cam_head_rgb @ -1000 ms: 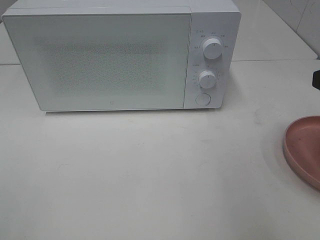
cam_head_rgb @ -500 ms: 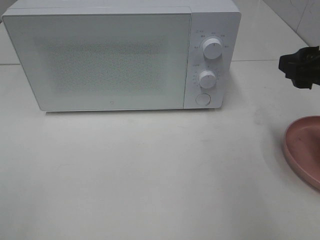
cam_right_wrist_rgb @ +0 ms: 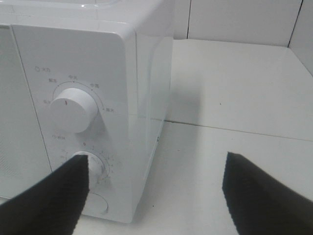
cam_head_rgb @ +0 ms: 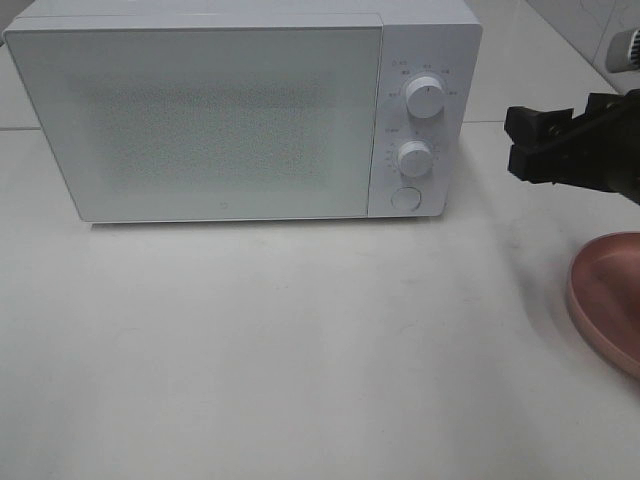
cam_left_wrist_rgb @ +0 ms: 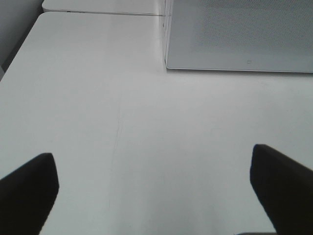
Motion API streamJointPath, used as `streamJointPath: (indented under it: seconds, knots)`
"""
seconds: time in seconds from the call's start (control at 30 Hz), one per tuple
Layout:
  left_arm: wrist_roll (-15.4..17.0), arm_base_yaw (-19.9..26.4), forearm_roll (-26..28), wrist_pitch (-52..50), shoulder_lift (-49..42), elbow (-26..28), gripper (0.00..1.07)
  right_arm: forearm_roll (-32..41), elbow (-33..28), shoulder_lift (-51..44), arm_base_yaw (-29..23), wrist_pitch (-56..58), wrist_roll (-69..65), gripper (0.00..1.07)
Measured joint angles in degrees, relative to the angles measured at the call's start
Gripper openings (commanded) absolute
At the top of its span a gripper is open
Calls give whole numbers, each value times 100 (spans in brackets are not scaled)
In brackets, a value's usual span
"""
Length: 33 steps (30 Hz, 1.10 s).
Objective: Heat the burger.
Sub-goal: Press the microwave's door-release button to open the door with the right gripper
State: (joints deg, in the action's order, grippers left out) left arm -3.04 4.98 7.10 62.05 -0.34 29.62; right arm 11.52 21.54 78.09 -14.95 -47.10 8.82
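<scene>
The burger is out of view in every frame. A white microwave (cam_head_rgb: pixel 200 120) stands at the back of the table with its door closed. My right gripper (cam_head_rgb: pixel 522 143) reaches in from the right edge, open and empty, level with the control panel and a short way to its right. In the right wrist view the right gripper (cam_right_wrist_rgb: pixel 156 166) faces the microwave's (cam_right_wrist_rgb: pixel 78 58) front right corner, with the upper knob (cam_right_wrist_rgb: pixel 73 108) and lower knob (cam_right_wrist_rgb: pixel 95 166) ahead. My left gripper (cam_left_wrist_rgb: pixel 152 154) hangs open over bare table near the microwave's (cam_left_wrist_rgb: pixel 239 34) left front corner.
A round pink plate (cam_head_rgb: pixel 610 290), with nothing on the part that shows, lies at the right edge below my right arm. The panel carries two knobs (cam_head_rgb: pixel 425 99) (cam_head_rgb: pixel 414 158) and a round button (cam_head_rgb: pixel 405 198). White tabletop (cam_head_rgb: pixel 300 340) spreads in front of the microwave.
My right arm has come in from the right edge and moved left toward the microwave's control panel. The microwave and plate have not moved.
</scene>
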Motion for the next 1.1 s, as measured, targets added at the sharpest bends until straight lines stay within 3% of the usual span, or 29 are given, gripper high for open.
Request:
streamJointPath:
  seconds: [0.63, 1.1]
  knots:
    - [0, 0, 0, 0, 0, 0, 100, 2074, -361, 894, -1713, -2103, 882, 75]
    - [0, 0, 0, 0, 0, 0, 100, 2899, -350, 1765, -2618, -2189, 888, 75]
